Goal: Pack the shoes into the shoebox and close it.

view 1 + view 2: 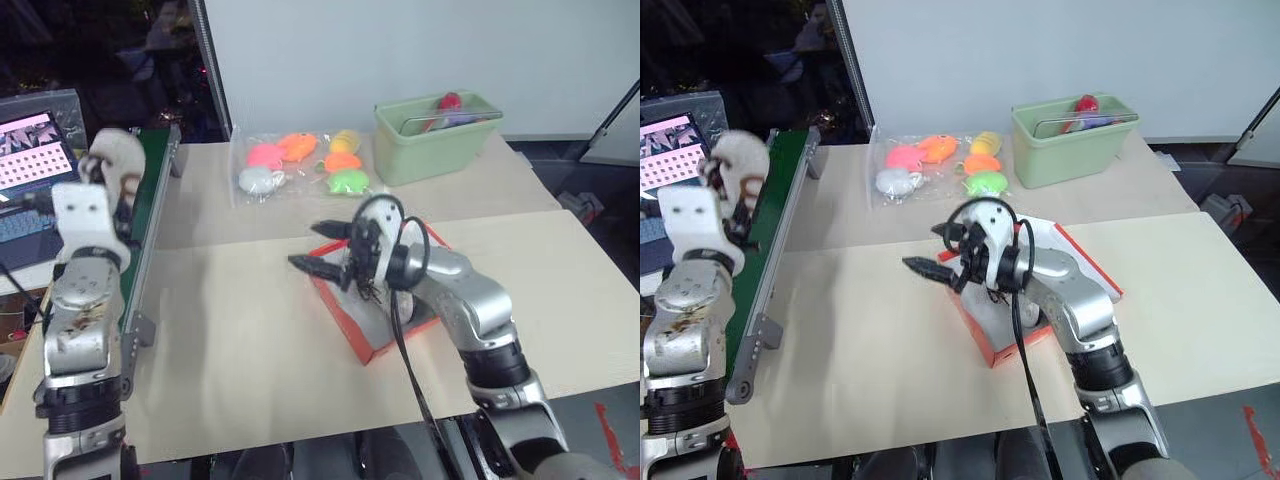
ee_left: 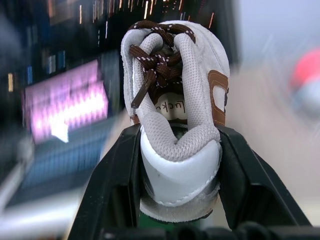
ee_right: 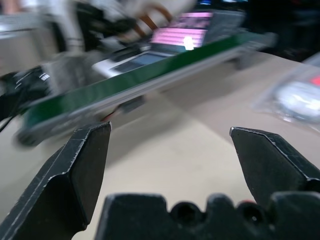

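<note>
Left end effector [image 2: 180, 165] clamps 1 sneaker [image 2: 175, 100] between its fingers.

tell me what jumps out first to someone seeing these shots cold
The off-white sneaker clamped heel-first in the left claw, raised at the table's left edge by the green conveyor. Next, the right claw, wide open and empty, above the orange-red shoebox mid-table. Behind, bright soft toys in a clear bag beside a pale green bin.

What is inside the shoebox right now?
The shoebox shows some pale interior, but the right gripper and its arm cover most of it; contents cannot be told. The left gripper holds one sneaker.
</note>
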